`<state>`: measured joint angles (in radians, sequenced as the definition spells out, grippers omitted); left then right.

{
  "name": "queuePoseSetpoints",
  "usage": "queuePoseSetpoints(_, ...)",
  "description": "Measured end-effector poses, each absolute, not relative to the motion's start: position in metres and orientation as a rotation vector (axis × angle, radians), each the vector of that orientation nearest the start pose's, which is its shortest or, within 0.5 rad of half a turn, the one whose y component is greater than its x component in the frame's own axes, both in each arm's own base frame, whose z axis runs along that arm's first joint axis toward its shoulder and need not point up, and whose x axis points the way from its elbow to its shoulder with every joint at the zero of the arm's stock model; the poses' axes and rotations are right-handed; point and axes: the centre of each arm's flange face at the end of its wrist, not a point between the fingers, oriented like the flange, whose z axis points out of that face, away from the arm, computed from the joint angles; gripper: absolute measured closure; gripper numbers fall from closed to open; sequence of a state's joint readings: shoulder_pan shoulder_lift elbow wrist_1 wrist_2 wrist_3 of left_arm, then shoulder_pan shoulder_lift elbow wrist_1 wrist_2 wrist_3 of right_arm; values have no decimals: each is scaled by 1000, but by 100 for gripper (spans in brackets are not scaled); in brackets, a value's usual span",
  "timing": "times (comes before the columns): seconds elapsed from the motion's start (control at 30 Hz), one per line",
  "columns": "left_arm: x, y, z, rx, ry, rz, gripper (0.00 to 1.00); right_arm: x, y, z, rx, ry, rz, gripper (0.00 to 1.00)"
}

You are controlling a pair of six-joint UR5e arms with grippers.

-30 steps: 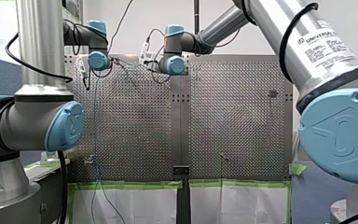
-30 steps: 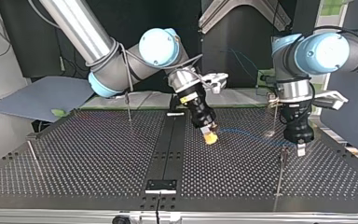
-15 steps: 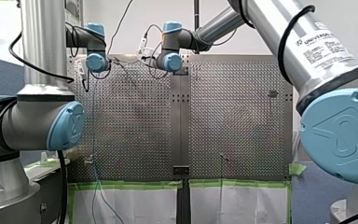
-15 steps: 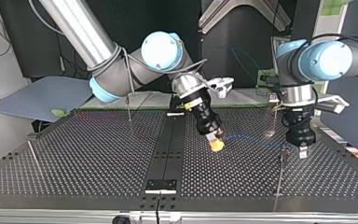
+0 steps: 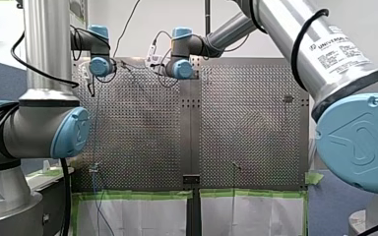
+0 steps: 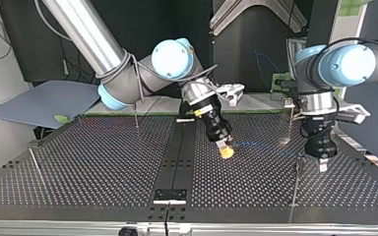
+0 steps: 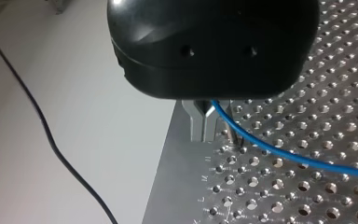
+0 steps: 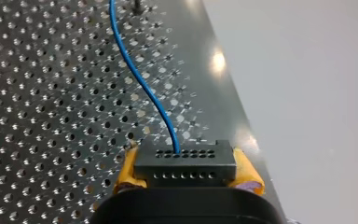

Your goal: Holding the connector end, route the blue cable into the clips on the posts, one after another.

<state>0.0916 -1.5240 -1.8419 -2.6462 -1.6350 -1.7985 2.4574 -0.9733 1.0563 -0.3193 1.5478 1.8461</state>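
Front and top views face oppositely across table.

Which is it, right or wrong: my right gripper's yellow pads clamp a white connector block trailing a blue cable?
Wrong: the rectangular connector block is black, not white. The right wrist view shows my right gripper clamping it in yellow pads, blue cable trailing.

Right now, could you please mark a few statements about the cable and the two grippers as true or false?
1. My right gripper holds the black connector between yellow pads. True.
2. The cable leaving the black connector is red. False: it is blue.
3. In the top view my right gripper hangs at the table's left edge. False: it hangs near the dark centre strip.
4. The cable runs out from beneath my left gripper. True.
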Motion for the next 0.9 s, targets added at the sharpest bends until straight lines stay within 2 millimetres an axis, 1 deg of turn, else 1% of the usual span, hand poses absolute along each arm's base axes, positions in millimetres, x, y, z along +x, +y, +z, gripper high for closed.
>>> queuePoseSetpoints(0.27, 507, -79, 417, -269, 1296, -107, 100, 666, -376, 401, -1941, 983, -2681, 100)
queuePoseSetpoints(0.57, 514, -76, 424, -267, 1274, -117, 100, 661, -388, 398, -1945, 1005, -2692, 100)
queuePoseSetpoints(0.9, 522, -74, 424, -268, 1271, -128, 100, 659, -396, 399, -1931, 991, -2722, 100)
